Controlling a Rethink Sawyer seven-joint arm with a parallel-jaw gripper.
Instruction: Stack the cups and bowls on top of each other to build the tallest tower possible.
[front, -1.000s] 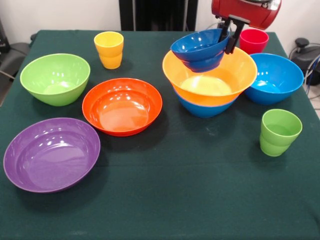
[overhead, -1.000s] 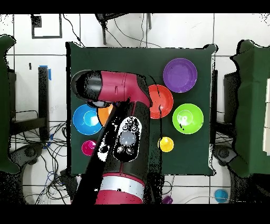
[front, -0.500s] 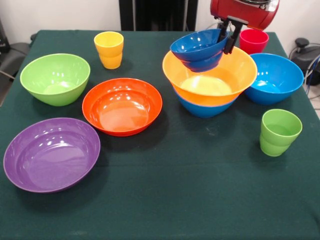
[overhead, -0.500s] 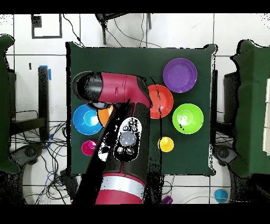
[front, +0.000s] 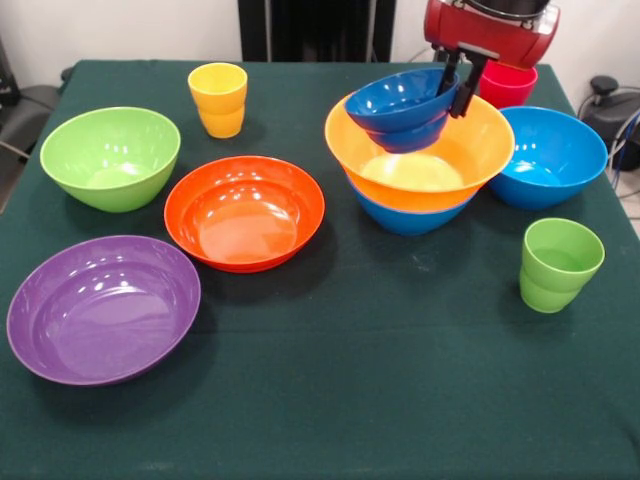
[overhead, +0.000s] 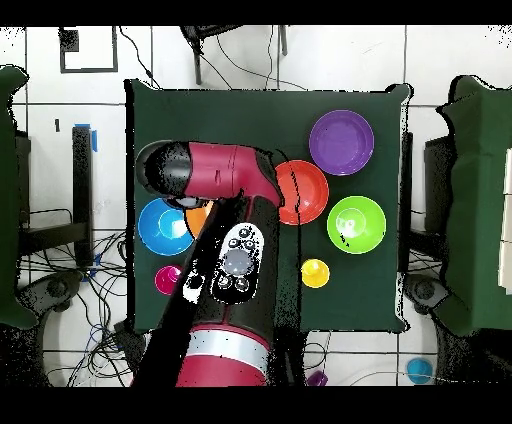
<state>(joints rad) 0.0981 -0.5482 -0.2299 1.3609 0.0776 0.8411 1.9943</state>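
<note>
Gripper (front: 459, 82) — fingers clamped on rim — red arm (overhead: 225, 260) above.

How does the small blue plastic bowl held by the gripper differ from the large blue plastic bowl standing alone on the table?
The small blue plastic bowl is tilted and lifted over the yellow-orange bowl, its rim pinched by the gripper; the large blue plastic bowl sits upright on the green tablecloth, untouched. The held bowl is clearly smaller. Both are glossy, round and empty.
</note>
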